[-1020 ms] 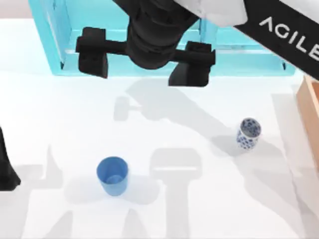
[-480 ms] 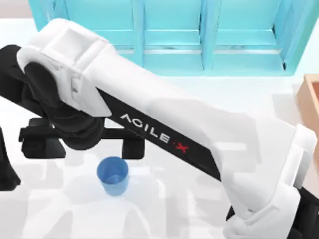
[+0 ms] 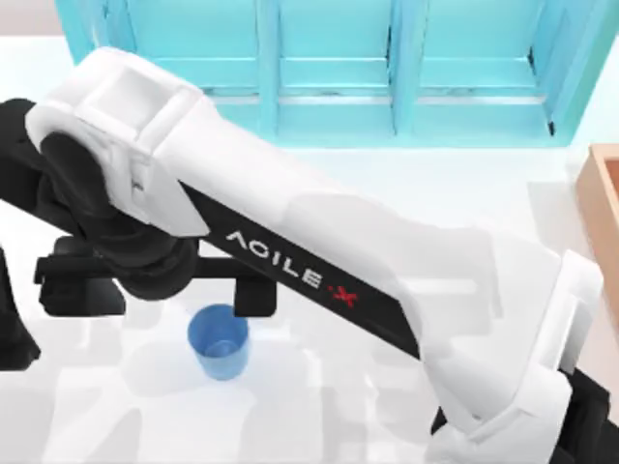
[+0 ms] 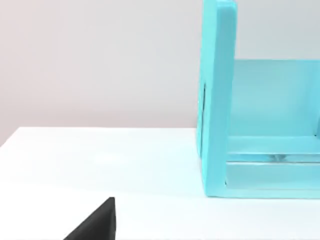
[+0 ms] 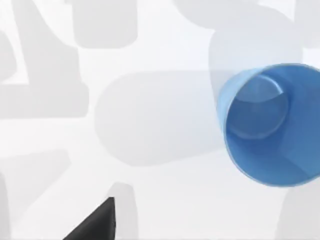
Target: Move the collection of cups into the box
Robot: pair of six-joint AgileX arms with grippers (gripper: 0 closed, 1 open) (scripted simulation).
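One cup in play: the plain blue cup [image 3: 219,341] stands upright on the white table [image 3: 319,406], toward the top view's lower left. The right gripper [image 3: 155,290] hovers over it, offset toward the table's left side, fingers spread wide, nothing held. The right wrist view places the cup [image 5: 267,125] off to one side, not centred. The tan box [image 3: 602,184] sits at the table's right edge, well apart; the turquoise shelf unit [image 3: 329,68] lines the back. The left arm [image 3: 12,329] is parked at the left edge, fingers unreadable. Judgement: centre the fingers astride the cup's rim before descending; closing off-centre risks tipping it.
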